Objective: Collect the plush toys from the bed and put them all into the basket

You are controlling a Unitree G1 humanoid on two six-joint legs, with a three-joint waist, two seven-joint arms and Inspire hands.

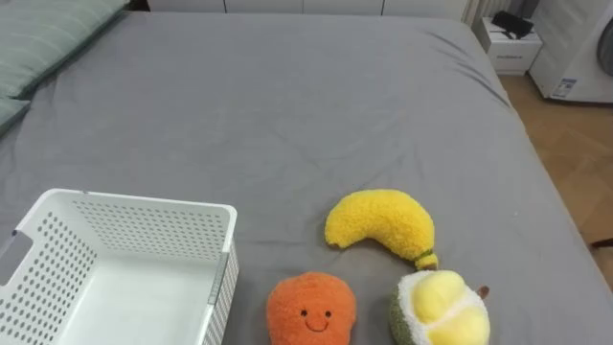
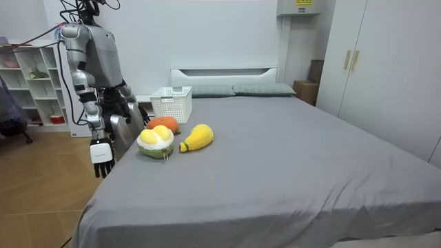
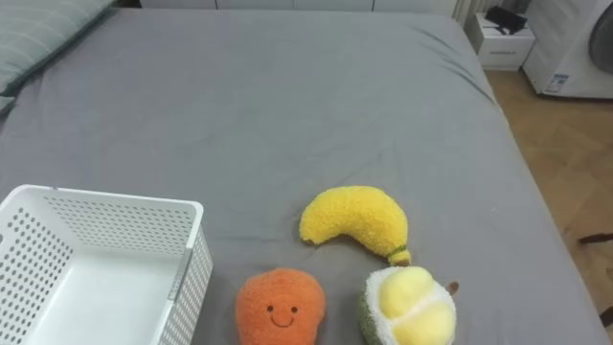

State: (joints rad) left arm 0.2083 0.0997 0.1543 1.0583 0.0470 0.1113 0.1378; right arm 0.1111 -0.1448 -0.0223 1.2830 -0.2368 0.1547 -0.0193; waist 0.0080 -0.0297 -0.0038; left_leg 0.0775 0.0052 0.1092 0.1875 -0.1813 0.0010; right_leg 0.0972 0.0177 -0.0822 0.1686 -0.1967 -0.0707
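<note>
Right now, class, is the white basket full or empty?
Empty: the white basket shows a bare floor; the banana, orange and durian toys lie outside on the bed.

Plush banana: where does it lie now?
Left eye view: the plush banana lies on the grey bed, right of the white basket, just beyond the orange toy.

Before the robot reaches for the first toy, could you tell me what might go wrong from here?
1. The orange toy and the green and yellow toy lie near the edge of the bed by the robot; a clumsy reach could knock them to the floor.
2. The banana toy lies close against the green and yellow toy, so lifting one may drag the other.
3. The white basket looks light and may slide if bumped.
</note>
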